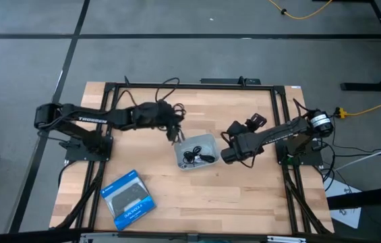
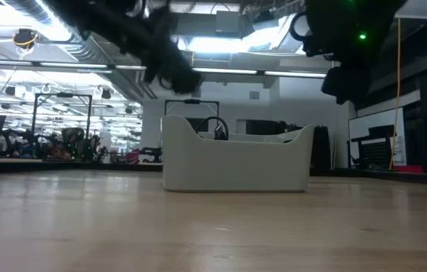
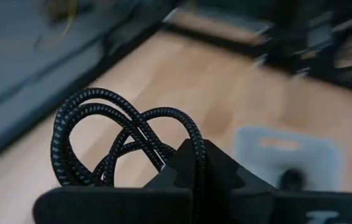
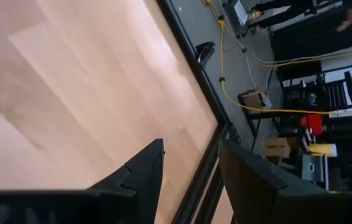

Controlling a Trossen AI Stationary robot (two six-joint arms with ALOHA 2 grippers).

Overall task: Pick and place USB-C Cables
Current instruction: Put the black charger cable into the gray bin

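Note:
A black braided USB-C cable point(image 3: 101, 140) sits coiled in loops in my shut left gripper point(image 3: 191, 155), which hovers in the air just off the far-left corner of the pale bin point(image 1: 207, 140). The bin stands mid-table and holds more black cable point(image 1: 197, 157); one loop point(image 2: 215, 127) peeks over its rim. No pale silver-white bundles show. My right gripper point(image 4: 191, 149) is open and empty, hanging beside the bin's right wall point(image 1: 225, 155). My left gripper pinches the black cable where its loops cross point(image 3: 163, 158), between the two fingers. The loops stick out past the fingertips and are lifted clear of the table. The fingers themselves hide the place of contact.
A blue-and-black flat box point(image 1: 128, 199) lies near the table's near-left corner. A black frame point(image 1: 190, 86) runs around the wooden table. Bare wood lies in front of the bin point(image 2: 236, 162) and toward the table's near-right side.

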